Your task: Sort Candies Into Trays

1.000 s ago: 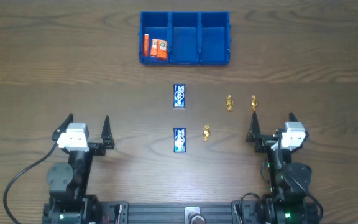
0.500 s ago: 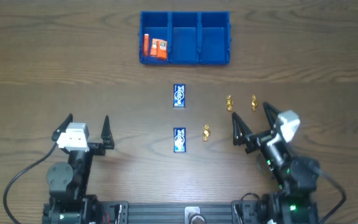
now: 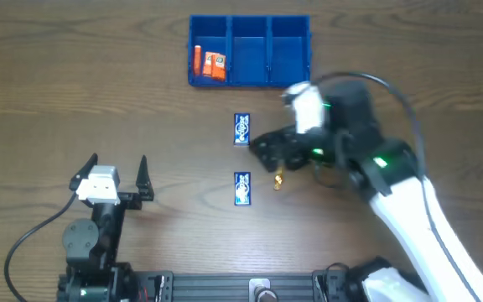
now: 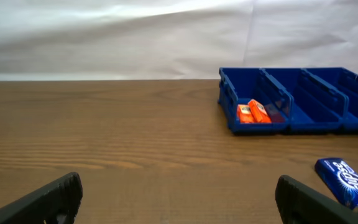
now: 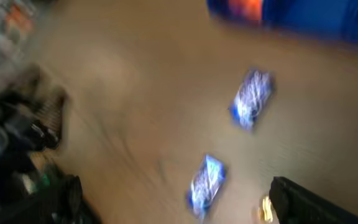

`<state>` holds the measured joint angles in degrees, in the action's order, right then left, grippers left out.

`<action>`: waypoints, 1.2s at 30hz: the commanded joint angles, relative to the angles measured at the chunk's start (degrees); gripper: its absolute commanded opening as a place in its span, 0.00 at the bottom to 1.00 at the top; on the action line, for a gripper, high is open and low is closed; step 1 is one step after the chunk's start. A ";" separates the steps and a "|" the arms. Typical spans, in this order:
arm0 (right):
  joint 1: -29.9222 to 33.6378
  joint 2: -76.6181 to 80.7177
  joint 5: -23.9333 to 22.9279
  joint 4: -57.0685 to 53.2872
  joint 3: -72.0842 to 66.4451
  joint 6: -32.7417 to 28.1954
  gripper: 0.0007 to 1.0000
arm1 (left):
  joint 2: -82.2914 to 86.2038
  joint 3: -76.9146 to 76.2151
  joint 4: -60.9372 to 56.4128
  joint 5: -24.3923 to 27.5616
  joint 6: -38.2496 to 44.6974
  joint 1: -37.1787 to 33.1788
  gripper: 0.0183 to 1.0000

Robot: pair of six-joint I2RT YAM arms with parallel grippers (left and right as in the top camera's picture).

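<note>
The left fingers [image 3: 143, 172] stand spread wide and empty, raised over the table [image 3: 49, 101] near their own base. From the near blue bar [image 3: 241, 188] they sit at 9 o'clock, well apart.

The right arm stretches across the middle of the table. The right fingers [image 5: 316, 202] are also spread wide, gripping nothing, and raised above the wood. The right wrist view puts the near blue bar just ahead of them, inside the span of the 2 fingers, with a gold candy [image 3: 278, 178] close to 1 finger. The right arm is plainly the nearer one. I judge that its next pick is this bar or the gold candy, but I cannot tell which of the 2.

The near blue bar is a flat wrapped rectangle, blue with pale print. It lies flat with its long axis running 6 to 12 o'clock. That axis points roughly along the fingers' reach rather than across their gap, so closing should catch its narrow sides after a small turn of the wrist. The gold candy sits at 3 o'clock of the bar, just beside it, small and shiny.

The far blue bar [image 3: 241, 129] lies at 12 o'clock of the near one, apart from it, with the same look and the same axis.

Farther along 12 o'clock stands the blue tray [image 3: 250, 82], with 3 compartments in a row from 9 to 3 o'clock. The 9 o'clock compartment holds 3 orange candies [image 3: 210, 64]. No blue or gold piece shows in the tray, so the sorting looks barely begun.
</note>
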<state>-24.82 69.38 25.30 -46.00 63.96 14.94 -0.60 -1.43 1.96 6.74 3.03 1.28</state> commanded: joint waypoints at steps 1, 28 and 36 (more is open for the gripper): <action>-8.90 11.32 -12.09 -3.89 4.02 7.69 1.00 | 0.35 1.16 1.90 0.48 0.44 -0.17 1.00; -21.81 38.16 -22.73 1.11 3.87 21.24 1.00 | 0.35 1.16 1.88 0.48 0.44 -0.17 1.00; -23.06 38.56 -25.66 -1.88 3.87 28.83 1.00 | 0.35 1.16 1.88 0.48 0.44 -0.17 1.00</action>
<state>-47.46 106.89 1.63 -47.66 67.33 39.81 -0.60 -1.43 1.98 6.70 3.03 1.28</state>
